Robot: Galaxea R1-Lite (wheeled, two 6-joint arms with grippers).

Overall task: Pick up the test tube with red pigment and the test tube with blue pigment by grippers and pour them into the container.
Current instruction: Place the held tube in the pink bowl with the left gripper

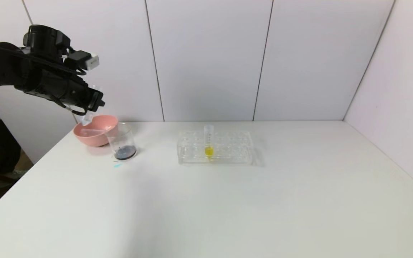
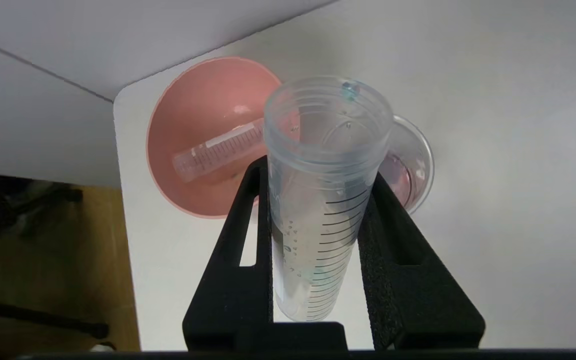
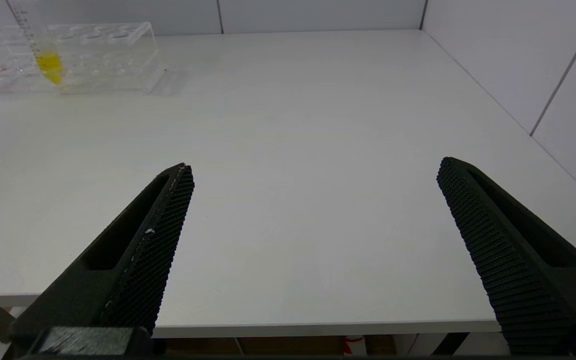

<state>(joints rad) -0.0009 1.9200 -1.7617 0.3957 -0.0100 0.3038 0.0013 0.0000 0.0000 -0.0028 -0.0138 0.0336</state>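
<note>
On my feed the left gripper point(image 2: 318, 240) is clamped tight on a clear graduated plastic tube point(image 2: 325, 165), which looks emptied apart from droplets and a blue speck at the rim, so I'd call it the test tube with blue pigment. It hangs tilted over the smooth pink bowl point(image 1: 97, 138) at the table's far left corner, open mouth up. Another clear tube point(image 2: 218, 152) lies flat inside that bowl; can't tell which one. The container point(image 1: 122, 143), a straight-sided glass beaker, sits just beside the bowl with dark liquid in the bottom. My right gripper point(image 3: 313, 225) sits low by the table's near edge, ribbed black fingers spread wide, gripping nothing. A yellow-liquid tube point(image 1: 209, 141) stands in the clear rack point(image 1: 228, 147) mid-table.
</note>
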